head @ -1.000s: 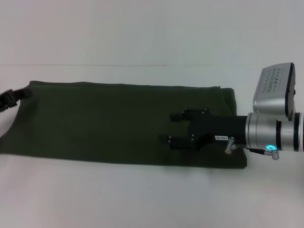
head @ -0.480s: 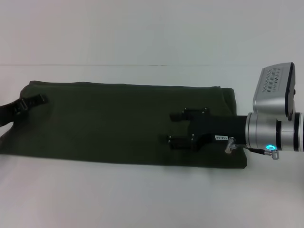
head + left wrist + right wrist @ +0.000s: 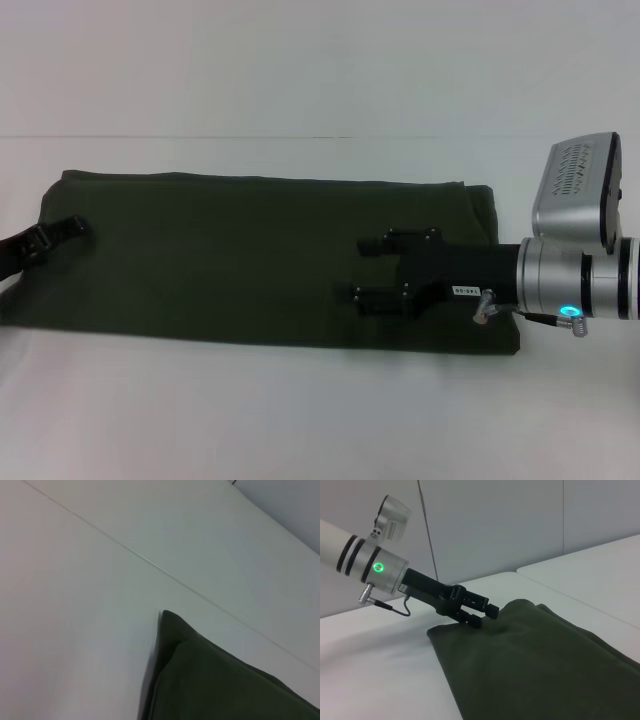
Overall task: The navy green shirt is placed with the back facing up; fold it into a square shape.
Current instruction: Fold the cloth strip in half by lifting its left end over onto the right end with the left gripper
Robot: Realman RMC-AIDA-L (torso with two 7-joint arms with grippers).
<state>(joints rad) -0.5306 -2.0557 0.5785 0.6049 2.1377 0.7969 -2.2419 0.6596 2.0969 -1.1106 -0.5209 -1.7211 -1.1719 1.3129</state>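
Observation:
The navy green shirt (image 3: 220,255) lies as a long flat band across the white table (image 3: 300,90), plain side up. My right gripper (image 3: 364,268) hovers over its right part, open, with nothing between the fingers. At the band's left end my left gripper (image 3: 60,232) reaches in from the table's edge. The right wrist view shows the left gripper (image 3: 482,617) with its two fingers apart, down at the far end of the shirt (image 3: 535,665). In the left wrist view only one corner of the shirt (image 3: 225,680) appears.
White table surface (image 3: 300,420) surrounds the shirt on all sides. A thin seam (image 3: 200,137) runs across the table behind the shirt. A pale wall (image 3: 495,525) stands beyond the table in the right wrist view.
My left gripper has come in over the shirt's left end, first rightward and then down. The right gripper has barely moved.

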